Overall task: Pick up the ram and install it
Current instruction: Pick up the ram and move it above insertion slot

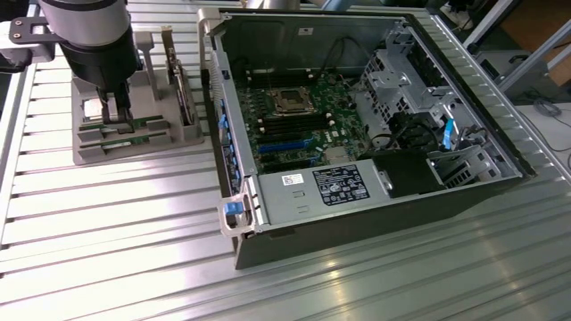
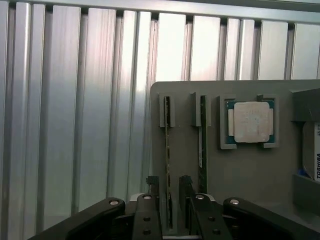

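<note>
Gripper (image 2: 169, 184) fingers are open, one each side of the ram (image 2: 167, 145). It stands in the grey holder (image 2: 240, 170).

Thin green ram stick (image 2: 168, 150) on edge in a grey holder (image 2: 250, 170) slot, beside its twin (image 2: 202, 140)

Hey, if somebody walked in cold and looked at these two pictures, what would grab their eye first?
The open computer case takes the middle of the exterior view, its motherboard bared. At that view's left the end effector is low over a grey parts holder. In the wrist view its open fingers straddle the ram, with a second stick and a silvery processor chip alongside.
</note>
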{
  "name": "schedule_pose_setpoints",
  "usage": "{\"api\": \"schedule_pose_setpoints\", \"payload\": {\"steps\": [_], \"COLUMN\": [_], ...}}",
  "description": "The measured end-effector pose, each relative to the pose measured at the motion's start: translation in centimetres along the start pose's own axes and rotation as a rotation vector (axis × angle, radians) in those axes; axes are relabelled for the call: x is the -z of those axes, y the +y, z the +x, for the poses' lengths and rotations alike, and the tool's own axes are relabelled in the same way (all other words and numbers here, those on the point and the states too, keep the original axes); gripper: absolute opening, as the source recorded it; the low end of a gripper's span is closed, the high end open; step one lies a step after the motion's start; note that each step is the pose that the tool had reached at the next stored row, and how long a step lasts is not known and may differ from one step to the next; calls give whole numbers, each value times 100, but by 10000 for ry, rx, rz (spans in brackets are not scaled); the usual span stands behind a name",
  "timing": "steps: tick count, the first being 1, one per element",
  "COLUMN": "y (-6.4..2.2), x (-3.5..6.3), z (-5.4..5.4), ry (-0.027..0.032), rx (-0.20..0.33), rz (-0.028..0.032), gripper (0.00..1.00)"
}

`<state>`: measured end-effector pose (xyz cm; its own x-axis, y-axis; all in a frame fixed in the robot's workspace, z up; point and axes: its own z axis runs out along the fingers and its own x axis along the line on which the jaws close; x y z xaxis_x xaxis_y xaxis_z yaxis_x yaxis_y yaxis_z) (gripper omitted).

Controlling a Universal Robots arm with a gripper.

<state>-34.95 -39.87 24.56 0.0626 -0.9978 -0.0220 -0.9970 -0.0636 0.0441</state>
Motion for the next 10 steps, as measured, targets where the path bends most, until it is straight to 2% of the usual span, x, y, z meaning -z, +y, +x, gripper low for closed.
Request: {"api": "schedule_pose_setpoints", "payload": {"steps": [10], "y": [23], "x": [-148], "z": [-34], "ry": [1], "rx": [0], "rz": [0], "gripper": [30]}}
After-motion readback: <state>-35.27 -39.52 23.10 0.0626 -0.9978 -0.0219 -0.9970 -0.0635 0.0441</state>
